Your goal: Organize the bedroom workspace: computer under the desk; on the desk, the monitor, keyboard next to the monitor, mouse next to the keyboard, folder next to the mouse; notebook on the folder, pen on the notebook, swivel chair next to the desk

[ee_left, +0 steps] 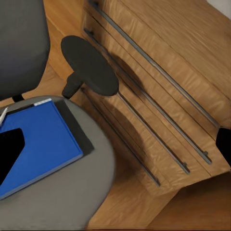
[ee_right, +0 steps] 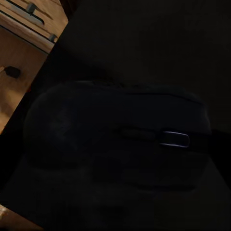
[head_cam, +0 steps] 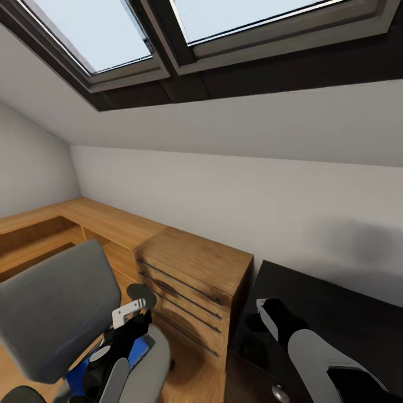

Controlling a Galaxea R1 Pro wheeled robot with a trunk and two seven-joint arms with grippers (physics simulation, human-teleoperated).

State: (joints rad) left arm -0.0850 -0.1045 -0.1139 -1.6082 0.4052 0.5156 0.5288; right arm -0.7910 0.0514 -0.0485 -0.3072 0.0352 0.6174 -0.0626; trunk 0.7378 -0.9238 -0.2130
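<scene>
The swivel chair [head_cam: 50, 313] stands at the lower left, the front of its grey backrest toward me. The blue folder [ee_left: 43, 144] lies flat on its seat [ee_left: 72, 202]. My left gripper [head_cam: 133, 329] hovers just above the folder [head_cam: 140, 348], open, with its fingers [ee_left: 9, 149] wide apart and nothing between them. Over the near corner of the glossy black desk [head_cam: 336, 313], my right gripper [head_cam: 264, 320] points down. Right under it on the desk top lies a black mouse [ee_right: 120, 139]. Its fingers are hidden in shadow, so I cannot tell whether they grip the mouse.
A light-wood chest of drawers [head_cam: 190, 280] with long metal handles stands between chair and desk, close to the chair's black armrest [ee_left: 89, 65]. Low wooden shelving [head_cam: 84, 218] runs along the sloped wall under the skylight [head_cam: 95, 33]. A silver drawer knob [head_cam: 280, 393] shows below the desk edge.
</scene>
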